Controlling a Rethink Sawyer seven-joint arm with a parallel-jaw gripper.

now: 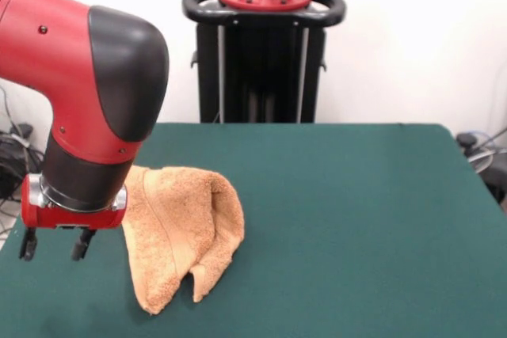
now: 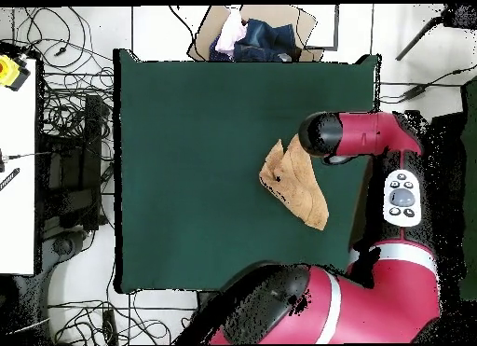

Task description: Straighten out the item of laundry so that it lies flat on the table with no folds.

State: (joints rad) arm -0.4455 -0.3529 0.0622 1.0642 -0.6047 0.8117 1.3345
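The orange-tan towel [image 1: 186, 223] lies bunched and folded over itself near the left front part of the green table [image 1: 356, 219]. One woven stripe runs along its left half. My gripper [image 1: 55, 244] hangs just left of the towel, well above the table, with its two dark fingers apart and nothing between them. In the overhead view the towel [image 2: 296, 184] lies near the right edge of the table [image 2: 186, 174]. There the arm's red and black end [image 2: 326, 137] covers the gripper and the towel's upper corner.
The black pedestal [image 1: 265, 53] stands behind the table's far edge. In the overhead view a cardboard box with clothes [image 2: 252, 34] sits beyond the table's top edge. Cables and a white desk [image 2: 19, 174] lie to the left.
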